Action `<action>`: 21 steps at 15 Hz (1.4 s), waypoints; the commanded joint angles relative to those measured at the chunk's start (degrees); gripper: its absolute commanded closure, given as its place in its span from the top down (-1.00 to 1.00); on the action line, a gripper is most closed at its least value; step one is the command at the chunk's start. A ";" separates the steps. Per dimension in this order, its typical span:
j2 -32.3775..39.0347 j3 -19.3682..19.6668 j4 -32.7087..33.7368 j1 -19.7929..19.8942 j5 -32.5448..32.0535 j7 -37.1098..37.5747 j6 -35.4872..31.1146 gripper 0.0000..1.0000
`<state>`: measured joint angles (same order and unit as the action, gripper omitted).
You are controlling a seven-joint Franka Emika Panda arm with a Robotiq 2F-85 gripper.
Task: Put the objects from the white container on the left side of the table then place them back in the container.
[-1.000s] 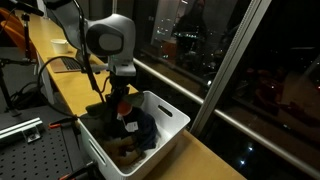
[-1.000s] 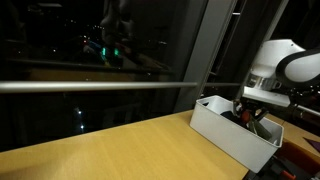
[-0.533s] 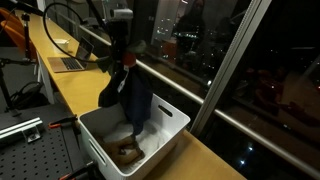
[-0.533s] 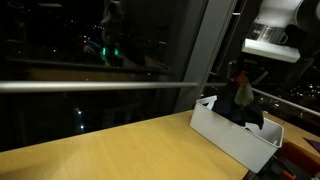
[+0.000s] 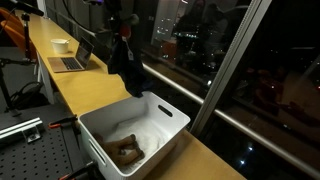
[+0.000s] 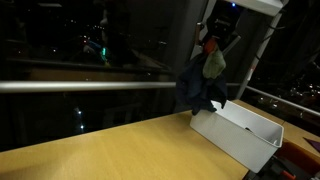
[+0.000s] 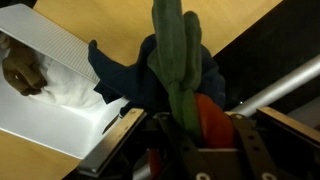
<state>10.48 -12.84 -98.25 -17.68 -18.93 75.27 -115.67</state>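
My gripper [image 5: 119, 34] hangs high above the table [image 5: 75, 90], shut on a bundle of the objects. A dark blue cloth [image 5: 128, 66] droops from it, clear of the white container [image 5: 160, 108]. In an exterior view the gripper [image 6: 214, 42] holds the blue cloth [image 6: 198, 90] with a green and orange piece [image 6: 213, 62] on top. The wrist view shows the green piece [image 7: 176, 60], an orange part [image 7: 210, 115] and the blue cloth [image 7: 125, 72] between my fingers [image 7: 250, 135]. A brown plush piece [image 5: 127, 151] lies in the container on white cloth [image 7: 75, 90].
A laptop [image 5: 66, 63] and a small white bowl [image 5: 60, 45] sit farther along the table. A dark window with a metal rail [image 5: 230, 118] runs along the table's far edge. A grey perforated bench [image 5: 30, 150] stands beside the container.
The gripper has risen out of the container with the blue cloth bundle and moved away along the table. The cloth now hangs free beside the container instead of over it.
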 commanded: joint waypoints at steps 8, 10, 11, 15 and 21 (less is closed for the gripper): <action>21.05 1.73 27.28 -8.98 1.28 -1.77 14.25 -0.91; 22.53 2.40 24.74 -8.53 3.17 -1.53 12.59 -0.91; 22.53 1.07 21.96 -6.82 3.00 -0.46 11.81 -0.91; 20.07 1.07 8.42 -3.48 6.04 1.03 8.96 -0.91; 20.01 4.44 0.48 -4.13 9.86 0.09 0.69 0.17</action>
<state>33.43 -9.50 -93.81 -21.34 -10.57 75.52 -111.49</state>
